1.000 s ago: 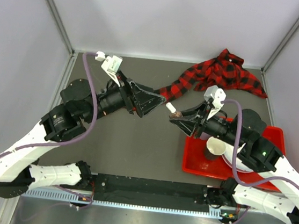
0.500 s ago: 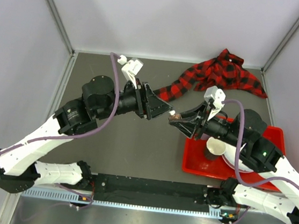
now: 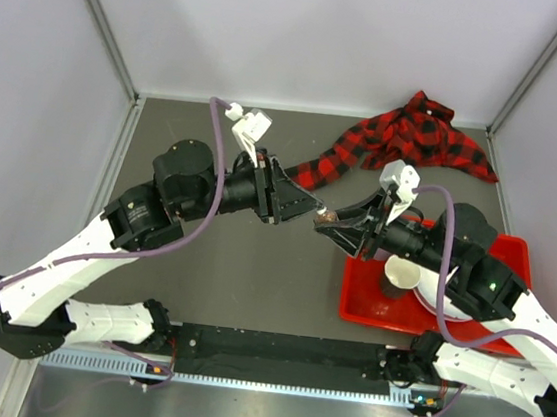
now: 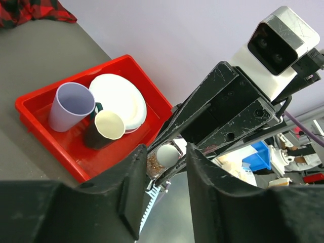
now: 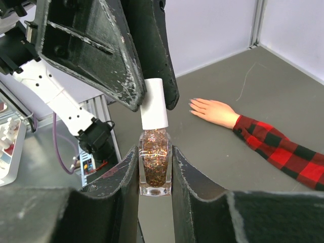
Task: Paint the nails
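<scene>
My right gripper (image 5: 154, 152) is shut on a small glass bottle (image 5: 154, 162) of brown glitter polish and holds it upright above the table. The bottle's white cap (image 5: 153, 104) stands between the fingers of my left gripper (image 4: 167, 152). That gripper is half closed, and a narrow gap shows on each side of the cap (image 4: 167, 155). From above, both grippers meet at the bottle (image 3: 326, 215). The pale mannequin hand (image 5: 215, 110) lies flat on the table, ending a red-and-black plaid sleeve (image 5: 278, 147). Its nails (image 5: 195, 105) are tiny and bare-looking.
A red tray (image 3: 349, 297) at the right holds a lavender cup (image 4: 71, 106), a dark cup (image 4: 104, 129) and white plates (image 4: 121, 98). The rest of the plaid shirt (image 3: 423, 134) is bunched at the back right. Grey walls close in the table on three sides.
My left arm has swung right and brought its gripper to the bottle. Its jaws have narrowed round the cap. The right arm and the bottle have stayed still.
</scene>
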`<state>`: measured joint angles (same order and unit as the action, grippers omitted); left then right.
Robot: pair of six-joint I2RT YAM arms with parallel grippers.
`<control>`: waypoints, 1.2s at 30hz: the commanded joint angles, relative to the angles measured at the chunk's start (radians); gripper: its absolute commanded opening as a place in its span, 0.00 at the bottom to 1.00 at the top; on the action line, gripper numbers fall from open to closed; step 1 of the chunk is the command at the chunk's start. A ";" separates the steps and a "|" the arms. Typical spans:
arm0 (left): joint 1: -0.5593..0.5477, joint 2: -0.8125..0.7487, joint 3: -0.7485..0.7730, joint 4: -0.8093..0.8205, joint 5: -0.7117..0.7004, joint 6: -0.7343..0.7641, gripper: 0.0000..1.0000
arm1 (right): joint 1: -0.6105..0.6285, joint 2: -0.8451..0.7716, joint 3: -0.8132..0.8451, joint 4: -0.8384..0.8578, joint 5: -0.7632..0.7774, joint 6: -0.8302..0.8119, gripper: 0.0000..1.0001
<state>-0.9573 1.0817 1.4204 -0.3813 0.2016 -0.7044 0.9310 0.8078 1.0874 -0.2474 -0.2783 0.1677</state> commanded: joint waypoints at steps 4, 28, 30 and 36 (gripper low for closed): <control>0.002 0.001 0.012 0.065 0.039 0.014 0.30 | -0.011 0.004 0.014 0.034 0.008 -0.013 0.00; 0.002 -0.016 0.083 -0.005 -0.062 0.077 0.00 | -0.011 0.027 0.000 0.025 0.008 -0.030 0.00; 0.002 -0.016 0.081 -0.004 -0.067 0.079 0.00 | -0.011 0.027 0.000 0.025 0.007 -0.031 0.00; 0.002 -0.025 0.081 0.010 -0.088 0.079 0.00 | -0.011 0.028 -0.006 0.025 0.002 -0.028 0.00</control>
<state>-0.9520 1.0878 1.4593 -0.4305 0.1390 -0.6353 0.9310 0.8398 1.0866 -0.2478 -0.2668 0.1493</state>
